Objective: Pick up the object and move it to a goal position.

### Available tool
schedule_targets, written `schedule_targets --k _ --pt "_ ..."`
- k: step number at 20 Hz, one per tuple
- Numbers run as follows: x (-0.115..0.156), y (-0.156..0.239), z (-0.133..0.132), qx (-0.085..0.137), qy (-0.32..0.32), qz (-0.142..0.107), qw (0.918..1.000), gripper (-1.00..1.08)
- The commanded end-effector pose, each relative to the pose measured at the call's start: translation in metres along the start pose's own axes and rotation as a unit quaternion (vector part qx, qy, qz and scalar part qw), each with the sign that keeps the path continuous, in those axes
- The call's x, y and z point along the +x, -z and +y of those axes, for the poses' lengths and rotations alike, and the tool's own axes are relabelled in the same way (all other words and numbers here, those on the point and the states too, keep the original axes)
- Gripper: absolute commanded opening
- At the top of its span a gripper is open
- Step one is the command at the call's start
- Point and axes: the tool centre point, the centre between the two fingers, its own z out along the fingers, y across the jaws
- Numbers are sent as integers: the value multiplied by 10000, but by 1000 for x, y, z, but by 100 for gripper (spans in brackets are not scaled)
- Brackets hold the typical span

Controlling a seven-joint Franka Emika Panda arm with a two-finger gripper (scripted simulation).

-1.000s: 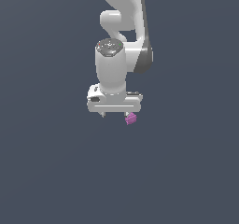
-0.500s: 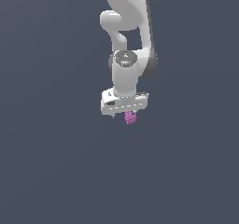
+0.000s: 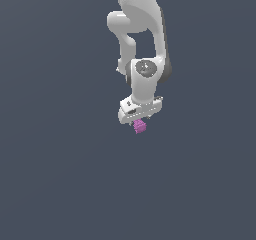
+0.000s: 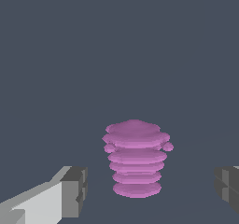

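Note:
The object (image 3: pixel 140 127) is a tiny magenta-purple ridged piece resting on the plain grey floor. In the wrist view the object (image 4: pixel 136 160) looks like a stack of thin discs, wider at the upper end. My white gripper (image 3: pixel 138 121) hangs straight above it, pointing down. In the wrist view my gripper (image 4: pixel 150 189) is open. One grey finger pad (image 4: pixel 74 191) and the other pad (image 4: pixel 228 186) stand on either side of the object, with a clear gap on each side. Nothing is held.
The white arm (image 3: pixel 142 44) rises from the gripper toward the top of the exterior view. The grey floor (image 3: pixel 60 174) is uniform all around, with no other object or edge in view.
The gripper has shifted toward the exterior view's right and turned about its axis, so it now sits over the object. The object has not moved.

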Motion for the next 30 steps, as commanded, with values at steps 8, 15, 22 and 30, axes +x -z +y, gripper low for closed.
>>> schedule_targets --k 8,15,22,30 --pt "-2 -11 -3 2 71 -8 10000 100" --pt "-3 -43 -4 2 94 -8 10000 100" --pt "-3 -53 -4 1 97 -8 10000 -100" --pt "-3 -53 -4 1 97 -8 10000 -100"
